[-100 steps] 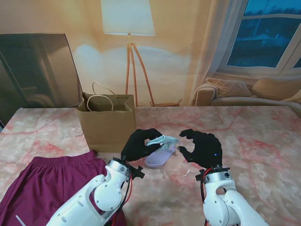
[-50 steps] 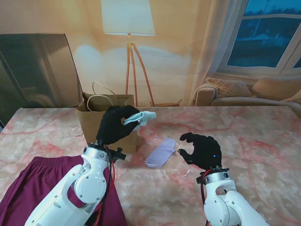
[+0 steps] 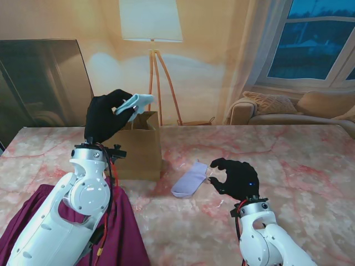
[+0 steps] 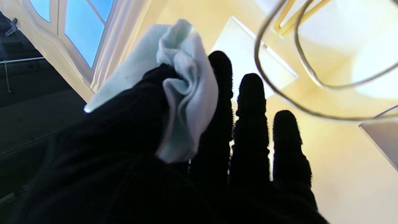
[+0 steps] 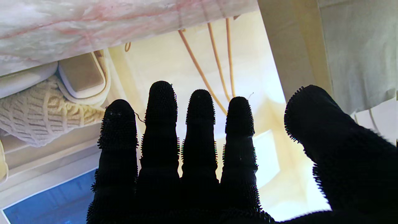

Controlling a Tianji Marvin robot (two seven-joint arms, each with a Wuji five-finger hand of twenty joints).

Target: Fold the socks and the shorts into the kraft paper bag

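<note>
The table [image 3: 310,160], pink-veined marble, carries everything. The shorts [image 3: 33,221], maroon, lie spread on it at the near left corner, under the left arm and well nearer to me than the left hand.

The bag [image 3: 138,149] stands upright on the table, just beneath and to the right of the left hand; that hand and forearm hide the bag's left part. In the left wrist view the bag's cord handles [image 4: 279,77] loop just beyond the fingertips.

The left hand [image 3: 108,117] is raised off the table, level with the bag's mouth. It pinches a pale blue sock [image 3: 136,102], with the thumb pressing the cloth against the fingers; the sock's free end sticks out to the right of the hand, over the bag's rim. In the left wrist view the sock [image 4: 183,93] is bunched between thumb and forefinger, while the other fingers [image 4: 252,124] stand straight and slightly apart.

The right hand [image 3: 236,176] hovers low over the table, well to the right of the bag. Its fingers are curled and apart, holding nothing. In the right wrist view the fingers [image 5: 199,130] stand side by side with the thumb off to one side.

A lilac sock [image 3: 188,180] lies flat on the table just left of the right hand, its far end close to the fingertips. Whether they touch it I cannot tell.
</note>
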